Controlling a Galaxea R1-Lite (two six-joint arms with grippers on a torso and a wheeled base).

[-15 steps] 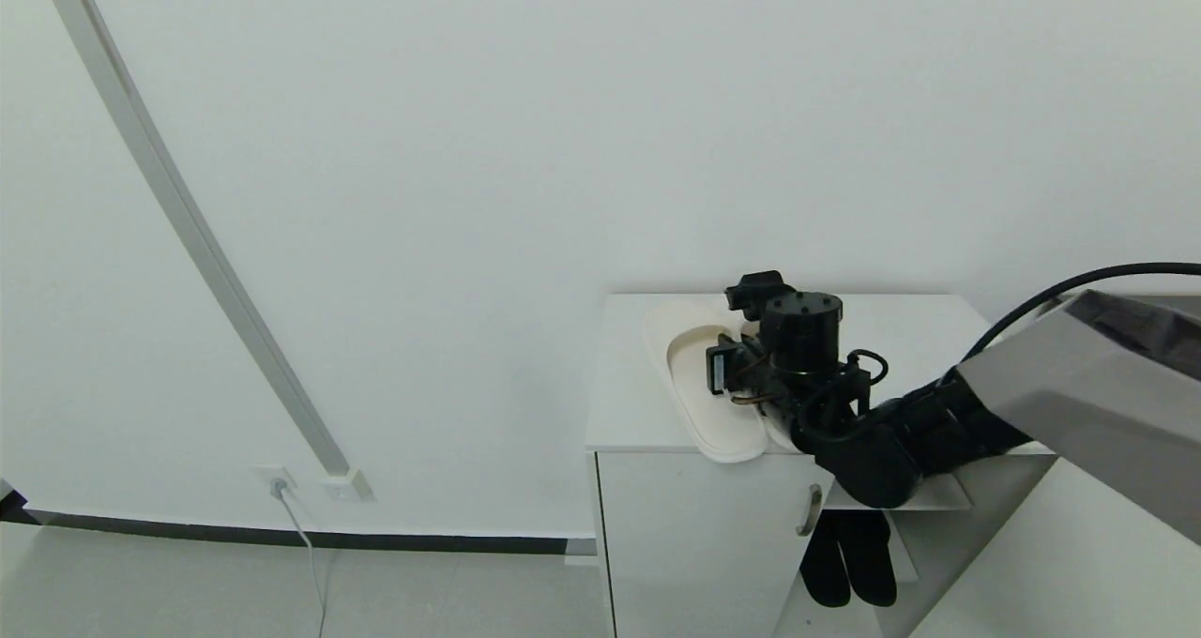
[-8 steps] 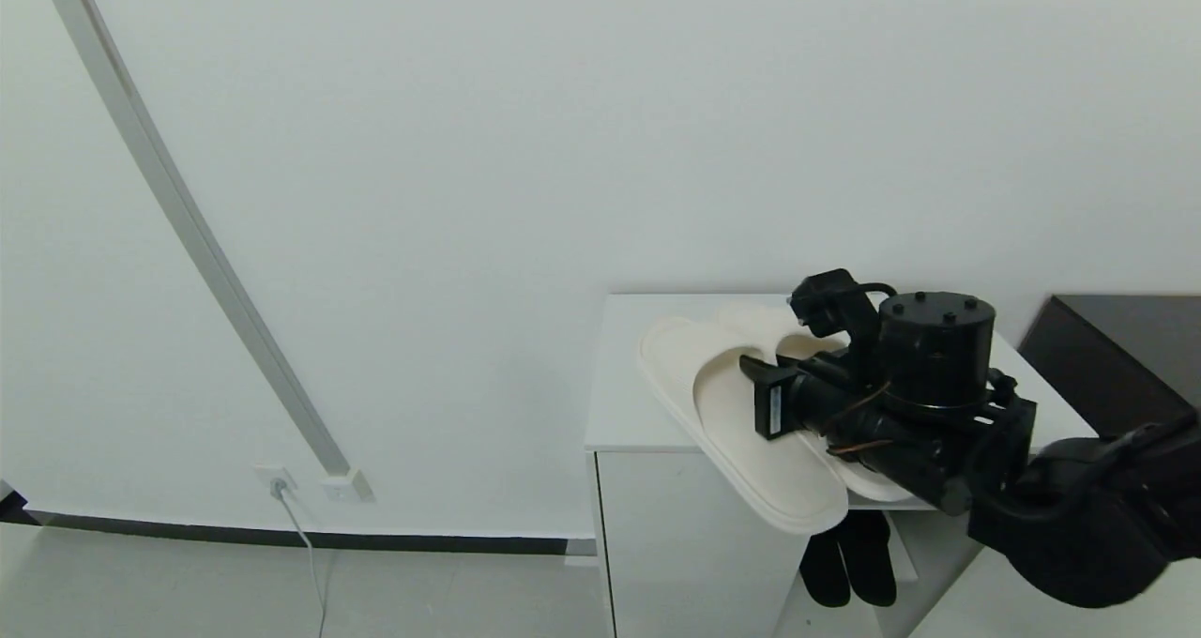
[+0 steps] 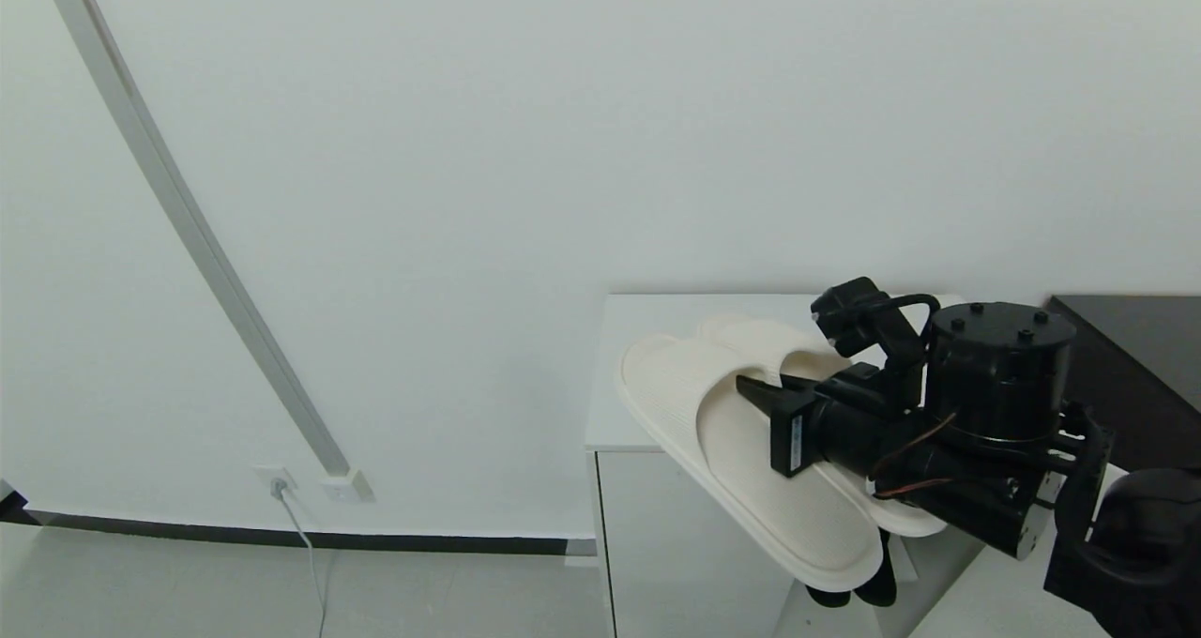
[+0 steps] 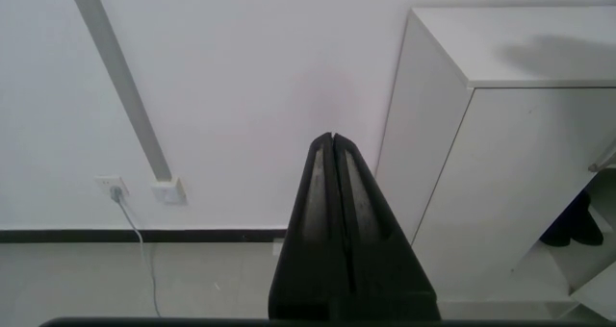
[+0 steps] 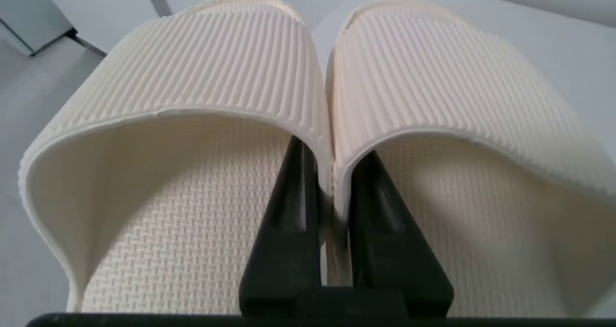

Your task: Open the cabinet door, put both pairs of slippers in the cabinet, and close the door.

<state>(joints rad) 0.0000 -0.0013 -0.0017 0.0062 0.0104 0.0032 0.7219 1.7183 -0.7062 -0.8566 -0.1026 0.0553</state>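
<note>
Holding white slippers (image 3: 741,432) pinched tight in right gripper (image 3: 751,389); black pair (image 4: 576,226) already inside open cabinet (image 3: 685,525); stowing, closing remain.

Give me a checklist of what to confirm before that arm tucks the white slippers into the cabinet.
1. Right pincer holding the white slippers: ok, shut on their two inner walls.
2. Slippers clear of the cabinet top: cannot tell; their toes overlap it in the head view.
3. Cabinet open: ok, its inside shows on the right.
4. Black slippers already inside: ok.
5. Room left beside them: cannot tell.
6. Left pincer out of the way: ok, shut, empty, off to the cabinet's side.
</note>
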